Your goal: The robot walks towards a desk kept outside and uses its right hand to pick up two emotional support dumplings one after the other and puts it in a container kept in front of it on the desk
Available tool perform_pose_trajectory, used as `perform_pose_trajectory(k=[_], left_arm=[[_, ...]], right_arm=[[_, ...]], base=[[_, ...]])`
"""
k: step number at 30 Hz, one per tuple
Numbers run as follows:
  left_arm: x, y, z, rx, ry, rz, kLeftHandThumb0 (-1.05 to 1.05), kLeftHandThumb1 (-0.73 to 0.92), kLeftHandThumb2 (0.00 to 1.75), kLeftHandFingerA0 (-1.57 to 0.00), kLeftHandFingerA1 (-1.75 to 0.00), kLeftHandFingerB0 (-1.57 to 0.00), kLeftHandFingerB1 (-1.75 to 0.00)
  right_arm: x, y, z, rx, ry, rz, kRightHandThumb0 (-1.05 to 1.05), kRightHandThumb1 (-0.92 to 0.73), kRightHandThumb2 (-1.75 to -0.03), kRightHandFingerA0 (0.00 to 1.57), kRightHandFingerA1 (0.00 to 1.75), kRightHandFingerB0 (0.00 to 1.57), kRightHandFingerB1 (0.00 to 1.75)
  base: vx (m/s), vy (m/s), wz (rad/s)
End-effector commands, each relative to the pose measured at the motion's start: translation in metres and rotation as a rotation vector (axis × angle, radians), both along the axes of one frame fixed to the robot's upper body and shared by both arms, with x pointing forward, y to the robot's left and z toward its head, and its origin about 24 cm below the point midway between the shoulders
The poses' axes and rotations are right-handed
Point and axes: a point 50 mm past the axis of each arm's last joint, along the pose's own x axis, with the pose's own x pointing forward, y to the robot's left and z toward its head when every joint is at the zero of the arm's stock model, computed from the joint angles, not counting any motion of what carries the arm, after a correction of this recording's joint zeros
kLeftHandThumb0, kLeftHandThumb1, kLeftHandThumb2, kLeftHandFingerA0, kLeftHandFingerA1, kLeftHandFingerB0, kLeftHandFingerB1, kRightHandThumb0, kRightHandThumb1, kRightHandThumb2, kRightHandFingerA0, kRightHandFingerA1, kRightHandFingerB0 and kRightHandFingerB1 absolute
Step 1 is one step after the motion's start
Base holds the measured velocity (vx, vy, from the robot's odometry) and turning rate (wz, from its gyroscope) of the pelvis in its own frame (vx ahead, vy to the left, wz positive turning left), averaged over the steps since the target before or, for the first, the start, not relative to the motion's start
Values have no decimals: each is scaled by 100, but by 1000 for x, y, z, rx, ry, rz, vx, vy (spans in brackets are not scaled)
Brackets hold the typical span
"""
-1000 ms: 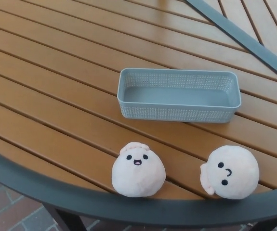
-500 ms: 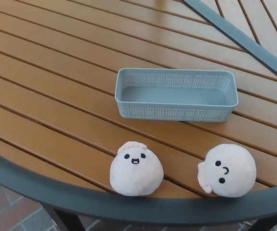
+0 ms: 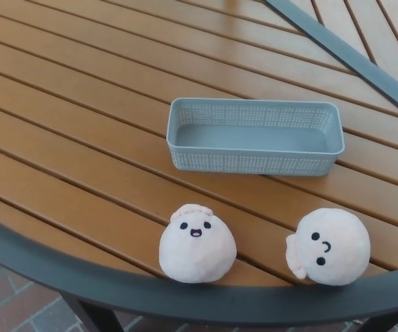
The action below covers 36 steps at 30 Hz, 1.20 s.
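I count two dumplings and one basket on the table in front of me. Neither of my hands shows in my head view, so I cannot tell whether they are released, clenched or grasping anything, and I cannot place the dumplings against my right hand beyond saying that no hand is on them.

The left dumpling sits upright near the table's dark rim, its pleated top pointing away from me and its face, two black eyes and a small open mouth, turned towards me. The right dumpling lies tipped on its side, its pleats pointing to my left and its face rotated, eyes stacked one above the other. It too rests close to the rim. The two are well apart from each other, with bare wooden slats between them.

The basket is a long grey-blue container with perforated walls. It stands beyond the dumplings, farther onto the table, with its long side across my view. It is empty; I see its flat floor. It lies roughly between the two dumplings in left-to-right terms, touching neither.

Below the rim, brick paving shows.
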Motion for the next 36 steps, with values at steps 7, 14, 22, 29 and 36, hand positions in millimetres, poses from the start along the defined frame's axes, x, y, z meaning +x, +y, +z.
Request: perform_pose_trajectory(k=[7, 14, 22, 29, 36], left_arm=[[6, 9, 9, 40, -51, -8, -30, 56, 57, -84, -64, -77, -52], [7, 9, 9, 52, -49, -12, -33, 52, 56, -85, -66, -81, -53], [9, 11, 11, 49, -55, -12, -33, 54, 57, -83, -64, -79, -52], [10, 10, 11, 45, -66, -22, -34, 53, 57, -84, -65, -80, -52], [11, 9, 10, 44, -58, -23, -33, 53, 56, -85, -66, -80, -53]], right_arm=[[49, 132, 46, -91, 244, 825, -105, -73, -72, 0, 99, 0, 45], [47, 182, 19, -136, 405, 1072, -66, 3, -83, 0, 69, 2, 66], [49, 194, 5, -195, 508, 1127, -61, 1, -83, 3, 68, 8, 67], [55, 201, -6, -228, 594, 1160, -105, -46, -97, 16, 88, 3, 67], [71, 200, -10, -372, 631, 1115, -66, -4, -88, 3, 69, 5, 67]], base=[[0, 0, 0], [0, 0, 0], [0, 0, 0], [0, 0, 0], [0, 0, 0]])
